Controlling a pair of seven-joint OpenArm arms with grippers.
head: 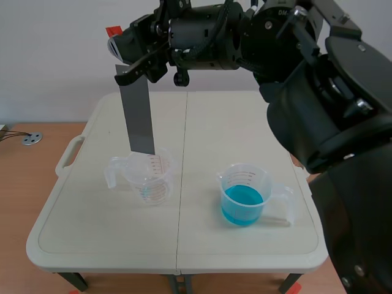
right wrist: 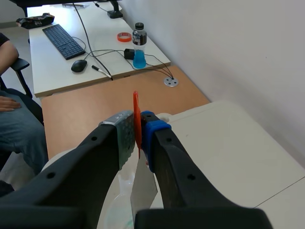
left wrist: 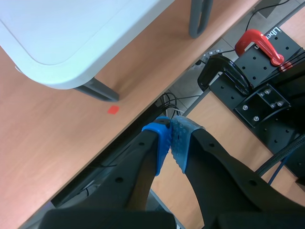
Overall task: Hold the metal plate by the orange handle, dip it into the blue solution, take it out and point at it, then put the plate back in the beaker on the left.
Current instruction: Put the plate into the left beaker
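The right gripper pinches the orange handle so the metal plate hangs upright, its tip at the mouth of the left beaker; the blue solution stands well apart; the left gripper is pressed together, empty.

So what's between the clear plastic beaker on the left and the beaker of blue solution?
Nothing: scene view shows only bare white table between clear left beaker and blue-solution beaker.

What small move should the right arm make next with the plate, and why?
Probably lower the plate a little, straight down. The right gripper is shut on its orange handle, and the plate's lower edge hangs at the rim of the left beaker, so it should go down inside that rim before the gripper lets go.
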